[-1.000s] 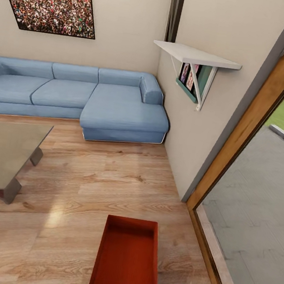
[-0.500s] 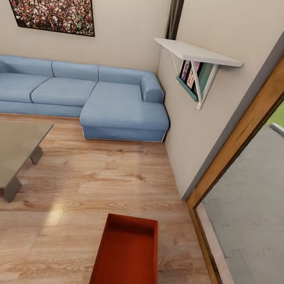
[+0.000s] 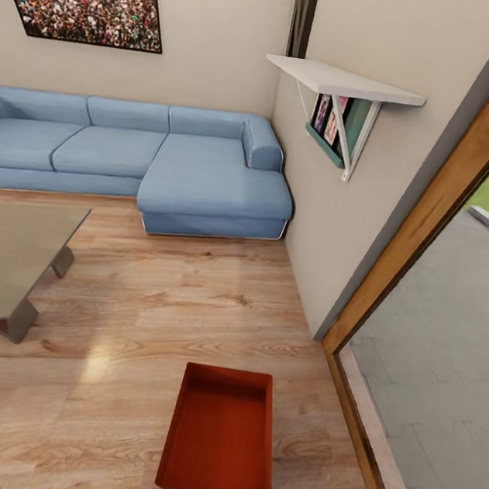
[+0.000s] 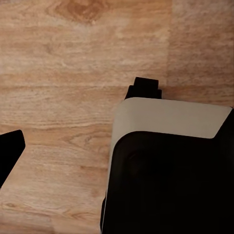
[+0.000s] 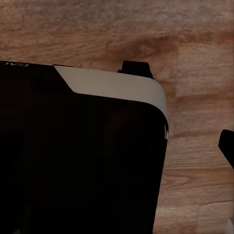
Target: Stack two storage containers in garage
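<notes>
One orange-red storage container (image 3: 222,433) lies open-top and empty on the light wood planks of the living room, low in the head view and close to the wood-framed glass door (image 3: 427,225). In the left wrist view, my left gripper (image 4: 119,139) hangs over the planks above the robot's black and white base (image 4: 165,161), with one black fingertip (image 4: 10,151) at the picture's edge. In the right wrist view, my right gripper (image 5: 117,144) hangs likewise, one fingertip (image 5: 226,145) at the far edge. Both hold nothing.
A blue sectional sofa (image 3: 132,157) fills the far corner. A glass-topped low table (image 3: 8,256) stands at the left. A white wall shelf (image 3: 339,82) juts out at the right, above floor level. Bare planks stretch between the table and the container.
The whole head picture has shifted slightly upward, so the camera has moved. The container has stayed where it lay on the planks.
</notes>
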Motion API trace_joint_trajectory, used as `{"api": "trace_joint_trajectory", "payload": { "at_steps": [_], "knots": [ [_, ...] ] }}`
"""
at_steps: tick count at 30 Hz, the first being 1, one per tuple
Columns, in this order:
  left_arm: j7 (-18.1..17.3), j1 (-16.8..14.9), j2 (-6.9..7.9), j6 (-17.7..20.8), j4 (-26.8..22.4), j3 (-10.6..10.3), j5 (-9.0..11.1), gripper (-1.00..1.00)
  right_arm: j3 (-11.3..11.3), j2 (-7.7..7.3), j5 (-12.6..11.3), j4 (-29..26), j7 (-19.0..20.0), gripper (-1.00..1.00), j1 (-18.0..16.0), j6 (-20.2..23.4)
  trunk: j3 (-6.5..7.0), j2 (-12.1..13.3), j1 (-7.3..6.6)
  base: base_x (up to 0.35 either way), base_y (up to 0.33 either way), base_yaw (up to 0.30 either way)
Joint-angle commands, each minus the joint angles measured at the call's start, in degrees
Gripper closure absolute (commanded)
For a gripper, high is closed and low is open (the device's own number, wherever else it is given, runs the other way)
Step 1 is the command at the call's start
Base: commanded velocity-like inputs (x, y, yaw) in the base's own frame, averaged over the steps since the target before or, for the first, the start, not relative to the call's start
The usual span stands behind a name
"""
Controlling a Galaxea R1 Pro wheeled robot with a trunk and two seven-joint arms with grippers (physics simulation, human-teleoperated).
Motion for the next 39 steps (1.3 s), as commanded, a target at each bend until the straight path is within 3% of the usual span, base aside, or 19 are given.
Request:
{"api": "trace_joint_trajectory", "payload": {
  "at_steps": [1, 39],
  "knots": [
    [0.1, 0.0, -0.03, 0.1, 0.0, 0.0, 0.6, -1.00, 0.5, 0.05, -0.5, 0.2, -0.1, -1.00, 0.0, -0.3, -0.13, 0.0, 0.00, 0.000, 0.000, 0.000],
    [0.1, 0.0, -0.11, 0.2, 0.0, 0.0, 0.7, -1.00, 0.7, -0.36, -0.3, 0.2, 0.4, -1.00, 0.0, -0.3, -3.66, 0.0, 0.00, 0.000, 0.000, 0.000]
  ]
}}
